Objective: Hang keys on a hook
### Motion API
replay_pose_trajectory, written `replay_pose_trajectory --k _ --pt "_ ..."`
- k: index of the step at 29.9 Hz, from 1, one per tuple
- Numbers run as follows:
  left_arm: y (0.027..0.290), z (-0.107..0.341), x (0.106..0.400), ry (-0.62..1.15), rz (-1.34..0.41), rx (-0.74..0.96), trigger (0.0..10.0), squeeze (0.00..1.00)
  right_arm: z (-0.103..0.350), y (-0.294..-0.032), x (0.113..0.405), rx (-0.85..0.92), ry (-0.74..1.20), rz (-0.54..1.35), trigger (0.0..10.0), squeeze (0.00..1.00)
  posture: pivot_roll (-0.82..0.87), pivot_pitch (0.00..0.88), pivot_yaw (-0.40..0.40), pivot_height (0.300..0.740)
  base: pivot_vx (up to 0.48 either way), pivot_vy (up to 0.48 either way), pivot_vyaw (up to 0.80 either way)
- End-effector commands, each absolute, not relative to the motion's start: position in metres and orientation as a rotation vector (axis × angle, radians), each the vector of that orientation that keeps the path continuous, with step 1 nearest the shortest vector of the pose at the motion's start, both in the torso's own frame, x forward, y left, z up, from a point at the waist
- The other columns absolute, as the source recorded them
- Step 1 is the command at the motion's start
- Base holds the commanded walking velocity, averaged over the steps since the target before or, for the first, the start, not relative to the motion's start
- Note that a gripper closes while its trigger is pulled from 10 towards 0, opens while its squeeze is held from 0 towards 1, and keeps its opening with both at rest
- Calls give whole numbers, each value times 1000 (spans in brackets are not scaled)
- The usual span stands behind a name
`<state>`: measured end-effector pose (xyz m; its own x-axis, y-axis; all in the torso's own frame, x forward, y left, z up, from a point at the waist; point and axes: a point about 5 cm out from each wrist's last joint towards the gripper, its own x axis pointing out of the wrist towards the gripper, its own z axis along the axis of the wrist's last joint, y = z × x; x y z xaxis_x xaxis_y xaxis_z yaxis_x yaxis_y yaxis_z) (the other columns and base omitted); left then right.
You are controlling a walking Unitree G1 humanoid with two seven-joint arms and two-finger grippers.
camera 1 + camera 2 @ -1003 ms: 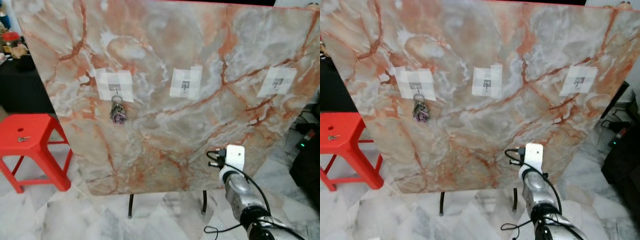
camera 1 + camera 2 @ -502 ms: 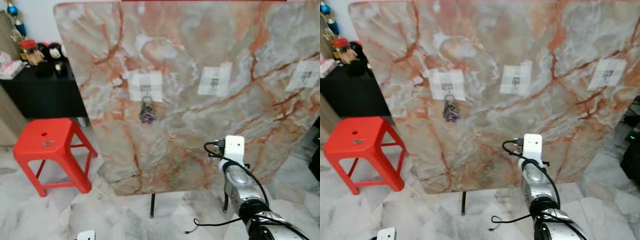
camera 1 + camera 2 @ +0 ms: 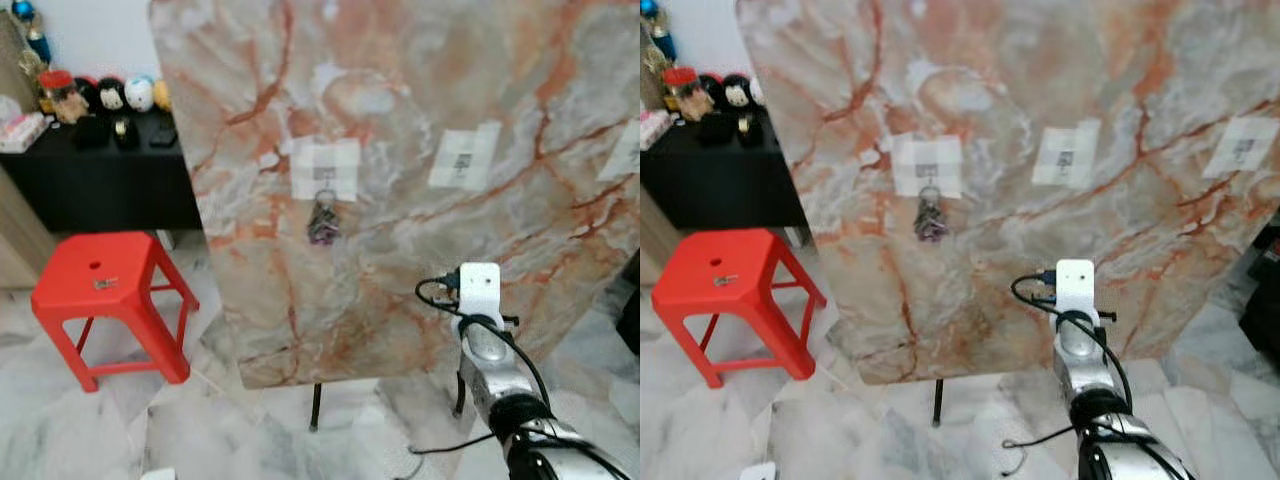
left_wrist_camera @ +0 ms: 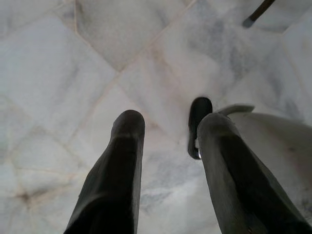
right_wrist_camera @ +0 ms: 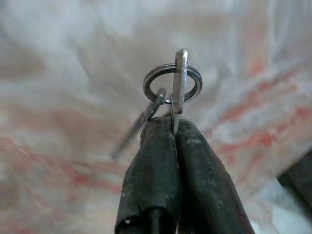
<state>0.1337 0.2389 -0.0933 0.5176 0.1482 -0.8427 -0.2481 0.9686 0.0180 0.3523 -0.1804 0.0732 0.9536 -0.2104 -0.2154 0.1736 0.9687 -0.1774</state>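
So here's where it stood. Far left there was a red stool [image 3: 95,285] with some small metal thing lying on its seat, couldn't tell what, and a black bench [image 3: 100,180] behind it with toys on it. Then the big marble board [image 3: 420,180] on thin legs, carrying three taped-on hooks. The left hook [image 3: 325,172] already had a bunch of keys [image 3: 322,222] hanging off it, so that one was done as far as I could judge. The middle hook [image 3: 464,160] and the right hook [image 3: 1243,148] were both bare.

The left pincer [image 4: 168,129] hung low over the marble floor [image 4: 58,73], fingers parted, nothing in them.

The right pincer [image 5: 171,134] was closed tight on a key set [image 5: 176,87], pinching the flat key blade with the ring sticking up above the fingertips and a second key dangling off to the side. That arm was up in front of the lower part of the board, below and just right of the middle hook, well short of any hook.

So I'd say: pickup done, hanging not yet done. What was left was raising the ring to a bare hook, probably the middle one, and slipping it on.
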Motion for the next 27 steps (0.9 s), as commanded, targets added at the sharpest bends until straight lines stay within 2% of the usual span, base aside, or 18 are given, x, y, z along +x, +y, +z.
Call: replay_pose_trajectory --k 1,27 --pt "236 -95 131 1011 225 -116 10000 0 89 -184 360 -159 176 -209 10000 0 137 0 -30 740 0 0 0" --pt "236 -94 133 992 220 -128 10000 0 157 -170 393 -224 -26 -132 10000 0 141 0 -31 740 0 0 0"
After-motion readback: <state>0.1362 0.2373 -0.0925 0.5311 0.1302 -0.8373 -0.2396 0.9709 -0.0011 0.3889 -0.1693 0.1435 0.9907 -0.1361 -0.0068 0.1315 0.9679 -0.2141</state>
